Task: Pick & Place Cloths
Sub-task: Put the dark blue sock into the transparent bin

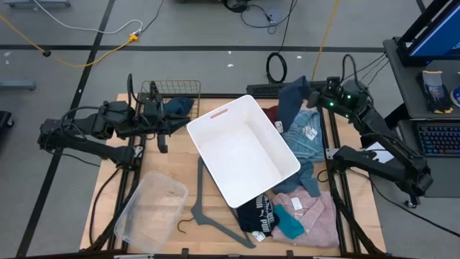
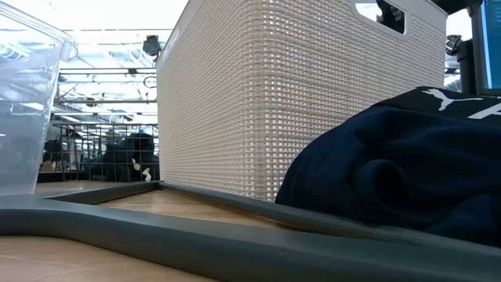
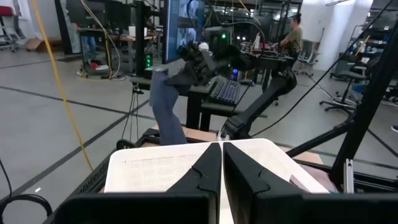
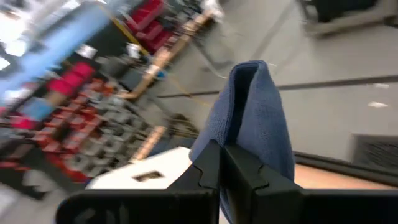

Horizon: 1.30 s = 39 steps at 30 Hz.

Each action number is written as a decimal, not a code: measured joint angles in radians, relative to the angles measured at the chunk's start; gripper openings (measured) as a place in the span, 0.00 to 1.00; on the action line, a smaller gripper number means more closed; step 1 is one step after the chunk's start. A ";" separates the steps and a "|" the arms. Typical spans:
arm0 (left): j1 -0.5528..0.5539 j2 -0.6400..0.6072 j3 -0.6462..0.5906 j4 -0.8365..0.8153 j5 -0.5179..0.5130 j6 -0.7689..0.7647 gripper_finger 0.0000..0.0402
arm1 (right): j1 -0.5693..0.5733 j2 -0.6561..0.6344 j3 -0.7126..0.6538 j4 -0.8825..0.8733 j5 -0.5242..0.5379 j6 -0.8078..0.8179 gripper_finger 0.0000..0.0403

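My right gripper (image 1: 308, 91) is raised over the table's far right corner, shut on a slate-blue cloth (image 1: 290, 101) that also shows in the left wrist view (image 3: 163, 107). A light-blue shirt with white tag (image 1: 305, 134) and a maroon cloth (image 1: 271, 113) lie below it. A pink shirt (image 1: 310, 214), a teal cloth (image 1: 289, 224) and a black cloth with white print (image 1: 254, 215) lie at the near edge. My left gripper (image 1: 162, 128) is shut and touches nothing, beside a dark teal cloth (image 1: 177, 108) in a wire basket. My right gripper pinches a folded upper part of the slate-blue cloth (image 4: 250, 122) between its two fingers (image 4: 208, 163). The cloth rises as a fold past the fingertips, and the rest hangs slack below the gripper (image 3: 166, 127). The basket rim hides its lower end.
A big white basket (image 1: 215, 115) stands askew in the table's middle. A clear plastic bin (image 1: 150, 213) sits near the left near corner, with a grey hanger (image 1: 204, 213) beside it. A wire basket (image 1: 159, 90) is at the far left. A person stands in the room beyond (image 3: 292, 34).
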 joint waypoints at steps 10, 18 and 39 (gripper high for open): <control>0.000 0.061 0.000 0.055 0.000 -0.002 0.05 | 0.002 0.002 0.000 0.243 -0.145 0.111 0.00; 0.002 0.132 0.000 0.144 -0.001 0.004 0.05 | 0.002 0.024 0.000 0.484 -0.268 0.251 0.00; 0.019 0.271 0.000 0.582 -0.009 0.066 0.41 | 0.182 0.189 0.000 0.996 -0.316 0.439 0.00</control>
